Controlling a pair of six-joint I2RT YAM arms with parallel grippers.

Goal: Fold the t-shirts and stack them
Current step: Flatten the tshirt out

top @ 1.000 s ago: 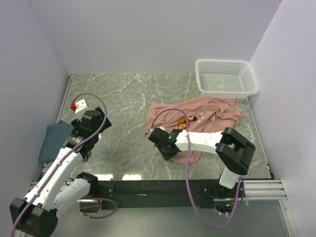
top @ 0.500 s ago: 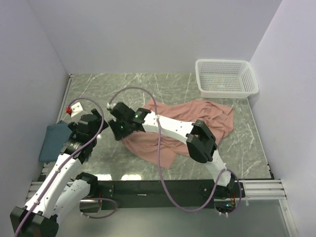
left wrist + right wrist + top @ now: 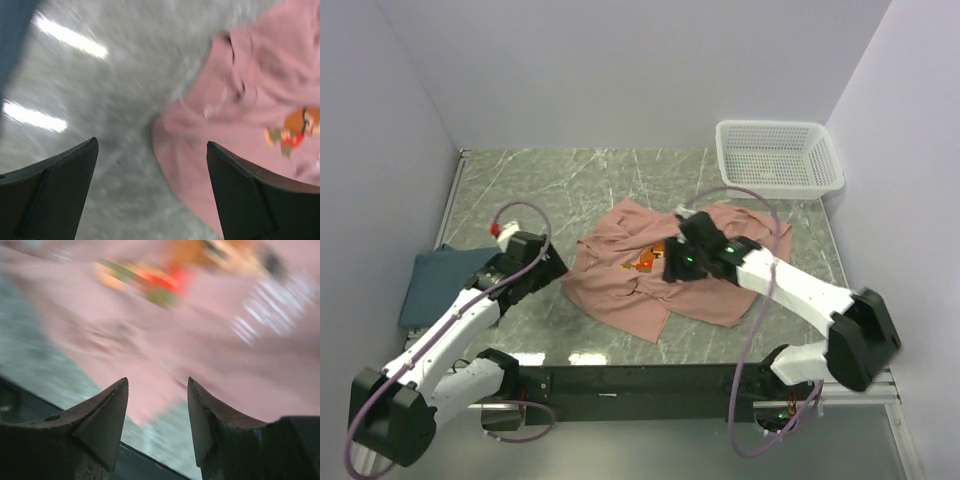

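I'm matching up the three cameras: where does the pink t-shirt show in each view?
Top external: the pink t-shirt lies spread at the picture's centre.
Left wrist: it fills the right half, top to bottom.
Right wrist: blurred, it fills most of the frame.
Shared landmark: its orange print, at the right edge in left wrist and near the top in right wrist.

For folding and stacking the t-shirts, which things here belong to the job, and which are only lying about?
Belong to the job:
pink t-shirt, crumpled mid-table
dark teal t-shirt, at the table's left edge

Only lying about:
white mesh basket, far right corner
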